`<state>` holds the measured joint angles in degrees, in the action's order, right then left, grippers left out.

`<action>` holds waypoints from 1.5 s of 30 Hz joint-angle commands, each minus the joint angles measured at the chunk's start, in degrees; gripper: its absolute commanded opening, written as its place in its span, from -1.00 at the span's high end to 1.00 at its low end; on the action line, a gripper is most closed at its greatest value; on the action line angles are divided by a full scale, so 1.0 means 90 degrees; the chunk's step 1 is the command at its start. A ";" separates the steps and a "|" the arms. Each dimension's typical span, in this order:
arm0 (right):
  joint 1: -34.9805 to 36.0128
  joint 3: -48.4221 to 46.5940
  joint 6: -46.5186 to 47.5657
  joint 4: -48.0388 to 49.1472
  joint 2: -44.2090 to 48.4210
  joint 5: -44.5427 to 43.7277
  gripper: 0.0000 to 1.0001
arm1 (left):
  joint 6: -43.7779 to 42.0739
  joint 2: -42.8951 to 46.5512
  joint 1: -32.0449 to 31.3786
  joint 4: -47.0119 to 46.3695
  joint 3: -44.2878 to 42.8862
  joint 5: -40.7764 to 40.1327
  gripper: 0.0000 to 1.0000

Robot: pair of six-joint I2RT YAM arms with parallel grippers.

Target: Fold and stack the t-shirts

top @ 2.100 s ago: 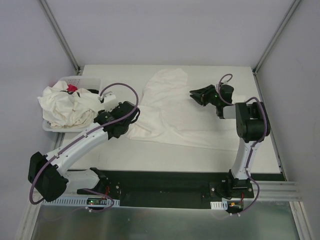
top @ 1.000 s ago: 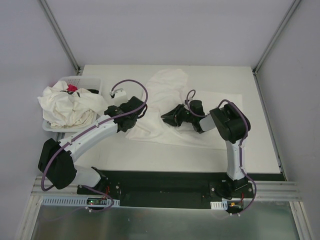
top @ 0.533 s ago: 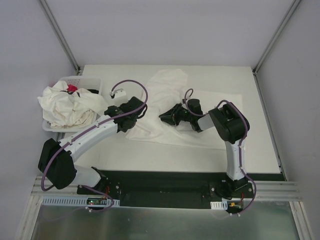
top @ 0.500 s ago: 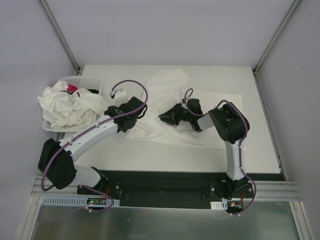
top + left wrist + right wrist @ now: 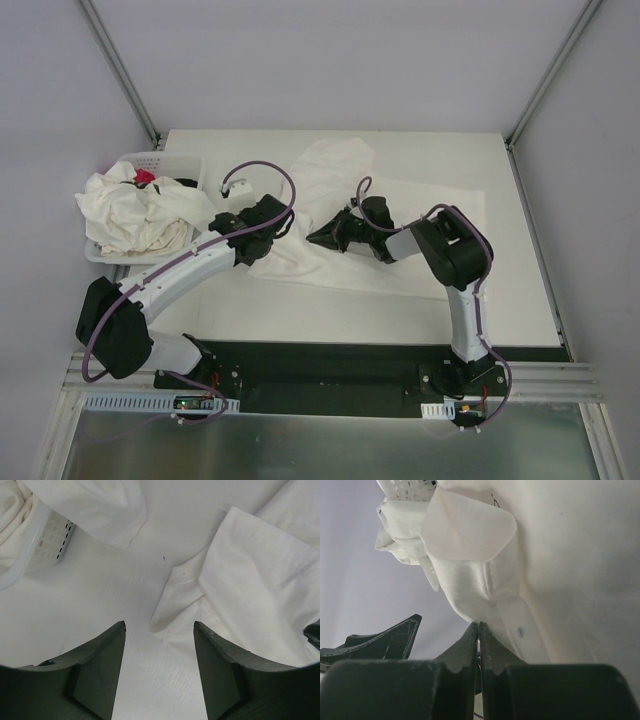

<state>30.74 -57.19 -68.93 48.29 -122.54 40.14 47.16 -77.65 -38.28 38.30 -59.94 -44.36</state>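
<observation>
One off-white t-shirt (image 5: 380, 215) lies spread on the table, with a folded corner at its near left (image 5: 170, 605). My left gripper (image 5: 258, 243) hangs open and empty just above that corner; the left wrist view (image 5: 159, 625) shows bare table between its jaws. My right gripper (image 5: 314, 240) is shut and lies low across the shirt, its tips (image 5: 478, 625) over the shirt's left part (image 5: 470, 600). I see no fabric between its jaws. Several more t-shirts (image 5: 130, 215) are heaped in the basket.
A white perforated basket (image 5: 165, 160) stands at the table's left edge with a small red packet (image 5: 146, 177) in it. One shirt hangs over its rim (image 5: 90, 505). Grey walls close in the table on three sides.
My right gripper has swept left across the spread shirt from its right half to its left part. My left gripper has moved slightly down and right, toward the shirt's corner.
</observation>
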 commanded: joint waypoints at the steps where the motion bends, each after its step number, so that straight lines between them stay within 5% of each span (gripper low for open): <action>1: 0.0090 -0.0218 0.0071 -0.0063 0.0090 0.0189 0.85 | 0.0044 0.0034 -0.0024 0.0021 0.0020 -0.0052 -0.11; 9: -0.0134 -0.0188 0.0119 -0.0141 -0.0066 0.0130 0.59 | 0.0083 0.0102 -0.0024 0.0021 0.0107 -0.0052 -0.11; 45: -0.0564 -0.0794 0.0852 -0.1264 -0.0408 -0.0212 0.33 | -0.0161 -0.0152 0.0103 0.0031 -0.0058 -0.0091 -0.11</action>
<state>24.99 -63.37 -61.84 41.25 -127.13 39.35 46.41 -78.91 -38.13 38.22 -59.11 -44.36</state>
